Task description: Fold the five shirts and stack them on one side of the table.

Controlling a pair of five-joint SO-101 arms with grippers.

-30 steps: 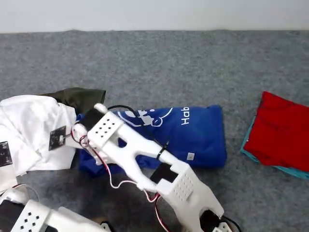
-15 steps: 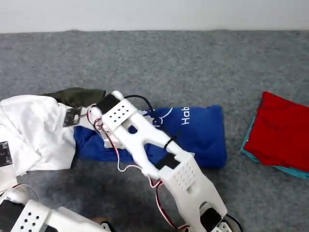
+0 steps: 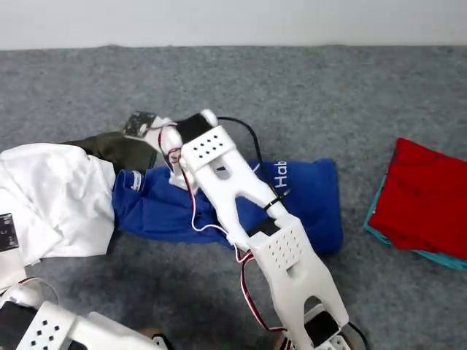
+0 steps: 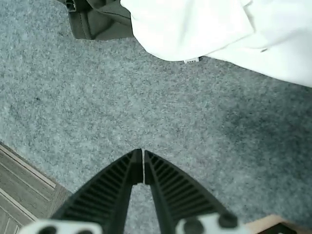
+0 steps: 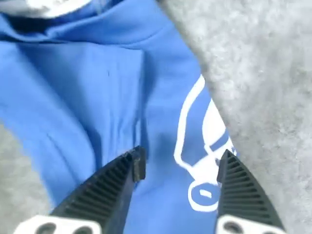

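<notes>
A blue shirt with white print lies mid-table, partly folded. My right arm stretches across it toward the far left. In the right wrist view my right gripper is open just above the blue shirt, with nothing between its fingers. A white shirt lies spread at the left, with a dark green shirt behind it. A red shirt lies folded on a teal one at the right edge. My left gripper is shut and empty over bare carpet, near the white shirt.
The table is covered in grey carpet. My left arm's base sits at the near left corner. A wooden edge shows beyond the carpet in the left wrist view.
My right arm has swung from the white shirt's edge toward the far side, now over the blue shirt's back left part. The blue shirt's left end has shifted and lies flatter.
</notes>
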